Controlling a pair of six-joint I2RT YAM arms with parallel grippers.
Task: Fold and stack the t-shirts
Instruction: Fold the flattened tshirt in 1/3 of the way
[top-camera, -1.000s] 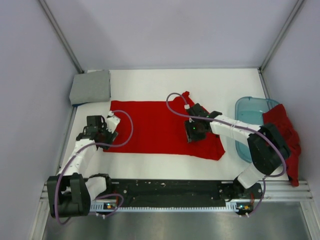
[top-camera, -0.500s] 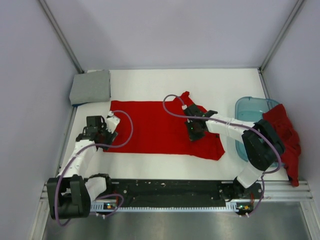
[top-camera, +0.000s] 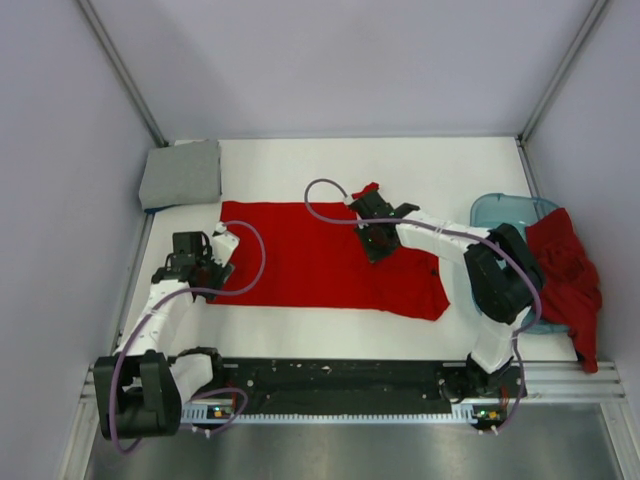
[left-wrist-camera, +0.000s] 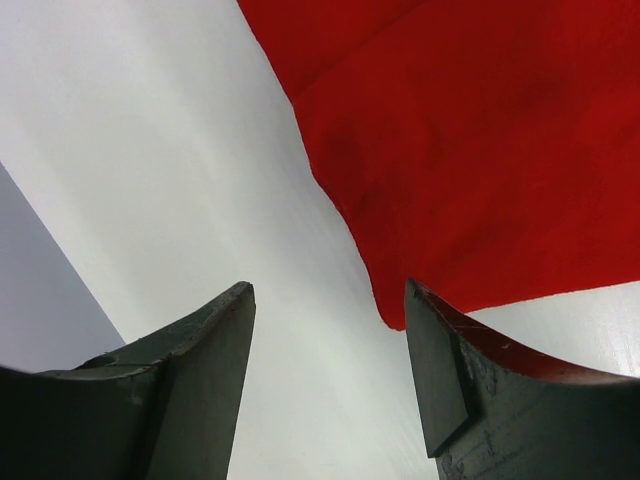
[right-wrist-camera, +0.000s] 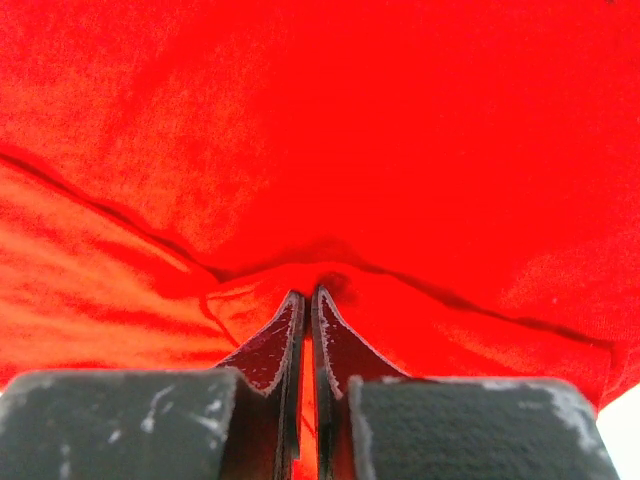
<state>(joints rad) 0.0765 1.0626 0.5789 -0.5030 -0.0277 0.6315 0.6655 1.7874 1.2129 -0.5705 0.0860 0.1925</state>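
Note:
A bright red t-shirt (top-camera: 300, 255) lies spread flat across the middle of the table. My right gripper (top-camera: 374, 250) is over its right part, shut on a pinched-up fold of the red cloth (right-wrist-camera: 350, 120); in the right wrist view the right gripper (right-wrist-camera: 309, 295) has its jaws almost touching with cloth bunched at the tips. My left gripper (top-camera: 215, 280) stands open at the shirt's near left corner (left-wrist-camera: 480, 150); in the left wrist view the left gripper (left-wrist-camera: 330, 300) has the tip of that corner between its fingers (left-wrist-camera: 205, 370), by the right one. A light grey t-shirt (top-camera: 181, 172) lies folded at the back left. A darker red t-shirt (top-camera: 566, 275) hangs over the tub.
A translucent light-blue tub (top-camera: 495, 215) stands at the right edge, half covered by the darker red shirt. Grey walls close in the table on the left, back and right. The white table (top-camera: 440, 165) shows behind the shirt, and a black rail runs along the near edge.
The right gripper has shut on the bright red cloth and moved left and toward the back, pulling the shirt's right part with it. The left arm has not moved.

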